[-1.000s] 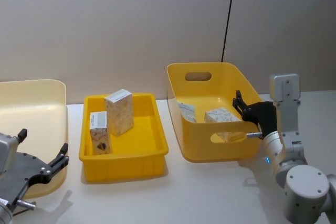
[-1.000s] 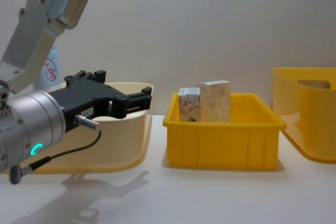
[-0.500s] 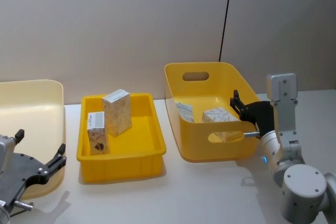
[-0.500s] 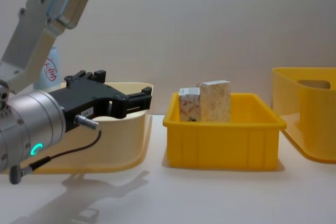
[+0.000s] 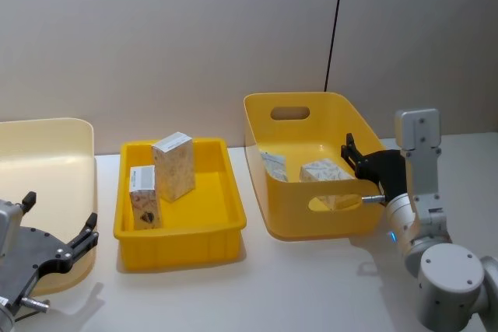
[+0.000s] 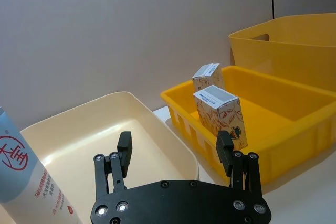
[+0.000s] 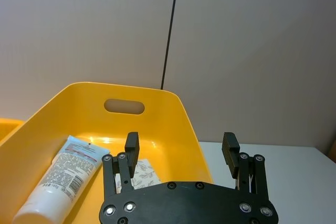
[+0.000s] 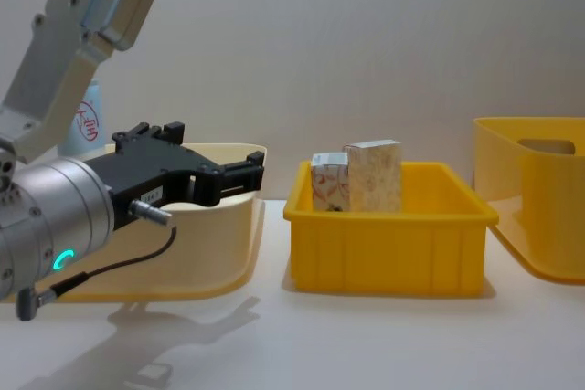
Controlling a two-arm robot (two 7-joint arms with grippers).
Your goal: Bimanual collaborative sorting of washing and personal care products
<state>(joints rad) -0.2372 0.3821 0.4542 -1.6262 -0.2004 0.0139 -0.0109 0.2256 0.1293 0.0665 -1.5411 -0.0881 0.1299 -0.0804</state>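
Two white-and-beige patterned boxes, one taller [image 5: 175,165] and one shorter [image 5: 145,197], stand upright in the shallow yellow tray [image 5: 183,236] at the middle. In the chest view they show side by side [image 8: 358,176]. A light-blue tube with a red logo [image 6: 25,181] stands by the cream bin [image 5: 47,141] at the left, and its top shows behind my left arm [image 8: 84,122]. My left gripper [image 6: 175,142] hovers open at that bin's near rim, empty. My right gripper [image 7: 181,142] is open at the right wall of the tall yellow bin [image 5: 296,101]. That bin holds a lying tube [image 7: 56,178] and a patterned box [image 5: 327,170].
The three containers stand in a row on a white table against a plain wall. A black seam [image 5: 334,25] runs down the wall behind the tall bin. Bare table lies in front of the tray [image 8: 366,344].
The head view has shifted a little, so everything sits slightly further left in it. Both grippers and all products hold their places.
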